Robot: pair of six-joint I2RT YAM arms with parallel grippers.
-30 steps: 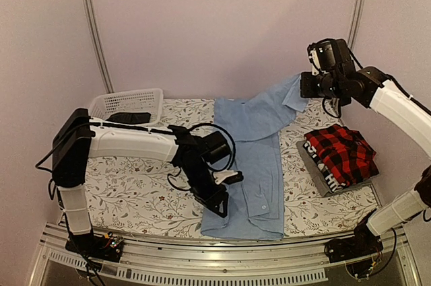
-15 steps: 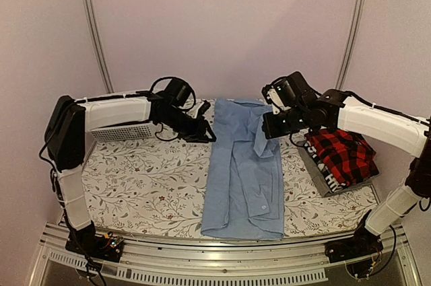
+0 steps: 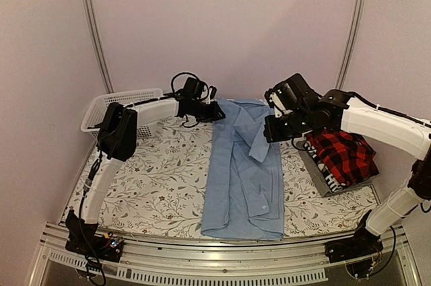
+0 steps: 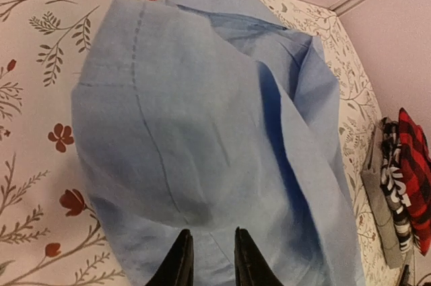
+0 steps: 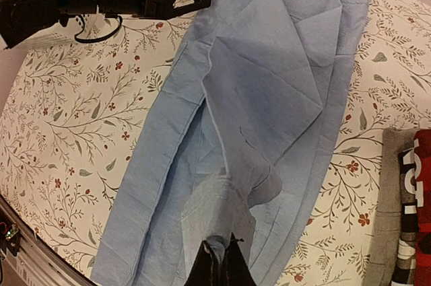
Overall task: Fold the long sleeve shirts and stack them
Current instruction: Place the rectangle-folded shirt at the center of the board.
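The light blue shirt (image 3: 244,171) lies lengthwise at the table's middle, its sides folded in. My right gripper (image 3: 269,132) is shut on the end of its sleeve (image 5: 236,232) and holds it well above the shirt's right half; the pinch shows in the right wrist view (image 5: 219,259). My left gripper (image 3: 218,114) is at the shirt's far left shoulder, its jaws a little apart over the cloth (image 4: 202,131) and empty (image 4: 209,259). The red-and-black plaid shirt (image 3: 342,153) lies folded on the grey lettered shirt (image 3: 322,177) at the right.
The white lattice basket (image 3: 121,105) stands at the back left, with the left arm stretched past it. The flowered table cover (image 3: 148,185) shows left of the blue shirt. A metal rail (image 3: 215,259) runs along the near edge.
My right gripper carried the sleeve from high at the back right down across the shirt body. My left gripper swung from the shirt's near left edge to its far collar.
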